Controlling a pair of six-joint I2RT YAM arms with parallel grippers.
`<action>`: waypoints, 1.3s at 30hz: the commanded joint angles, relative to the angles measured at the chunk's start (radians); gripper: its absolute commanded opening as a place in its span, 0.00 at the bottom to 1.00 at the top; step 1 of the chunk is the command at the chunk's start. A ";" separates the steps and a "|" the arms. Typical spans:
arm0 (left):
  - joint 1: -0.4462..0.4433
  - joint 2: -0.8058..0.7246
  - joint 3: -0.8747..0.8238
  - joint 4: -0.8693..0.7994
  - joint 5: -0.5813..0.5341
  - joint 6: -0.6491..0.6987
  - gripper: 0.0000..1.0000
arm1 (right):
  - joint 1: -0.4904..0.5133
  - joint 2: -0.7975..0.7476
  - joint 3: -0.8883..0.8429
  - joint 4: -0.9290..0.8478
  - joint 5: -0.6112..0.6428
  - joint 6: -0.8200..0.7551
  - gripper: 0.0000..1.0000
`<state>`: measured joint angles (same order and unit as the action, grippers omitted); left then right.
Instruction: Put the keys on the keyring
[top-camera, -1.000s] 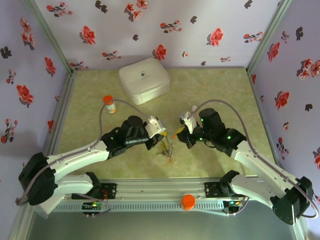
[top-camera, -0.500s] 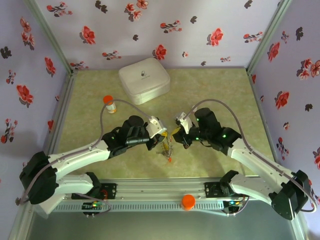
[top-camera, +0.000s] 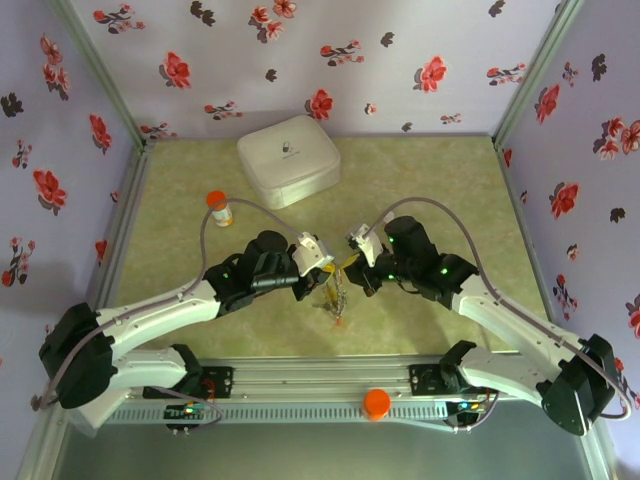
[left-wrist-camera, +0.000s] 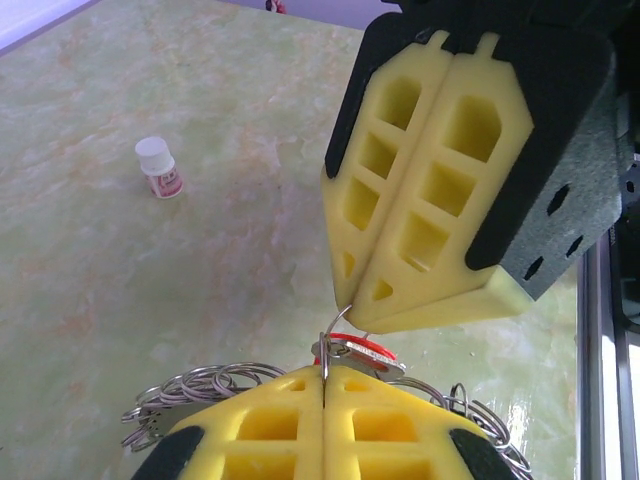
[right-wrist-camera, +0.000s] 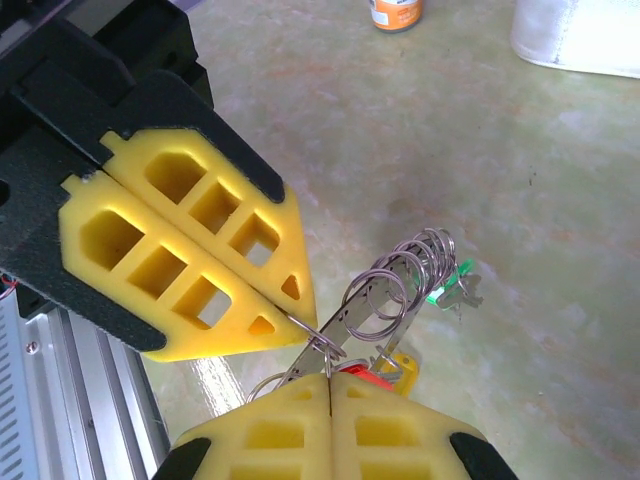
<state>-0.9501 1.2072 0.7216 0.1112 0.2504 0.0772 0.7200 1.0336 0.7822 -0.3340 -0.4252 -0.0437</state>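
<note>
Yellow-padded left gripper (left-wrist-camera: 325, 382) and right gripper (right-wrist-camera: 328, 378), both closed, pinch the keyring (right-wrist-camera: 395, 285) mid-table, keys (right-wrist-camera: 447, 292) hanging on it, with the capped pill bottle (top-camera: 219, 208) and shut white case (top-camera: 288, 158) farther back, contents unseen.

My left arm (top-camera: 150, 318) and right arm (top-camera: 510, 325) are white shells with black joints, each wrist trailing a grey cable (top-camera: 203, 240). Small green lights (top-camera: 440, 268) dot the black housings. My left gripper (right-wrist-camera: 300, 322) and right gripper (left-wrist-camera: 352, 303) have yellow, window-cut fingers (left-wrist-camera: 460, 265) backed in black.
</note>
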 joint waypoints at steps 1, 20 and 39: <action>-0.006 -0.005 0.027 0.048 0.029 -0.017 0.00 | 0.005 0.008 0.013 0.048 0.026 0.033 0.00; -0.006 -0.036 0.004 0.081 -0.007 0.017 0.00 | 0.004 0.050 0.015 0.089 0.143 0.282 0.00; -0.025 -0.084 -0.082 0.211 -0.077 0.075 0.00 | -0.011 0.069 -0.008 0.072 -0.007 0.335 0.00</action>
<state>-0.9588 1.1633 0.6521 0.2180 0.1566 0.1272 0.7197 1.0950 0.7784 -0.2356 -0.4347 0.2993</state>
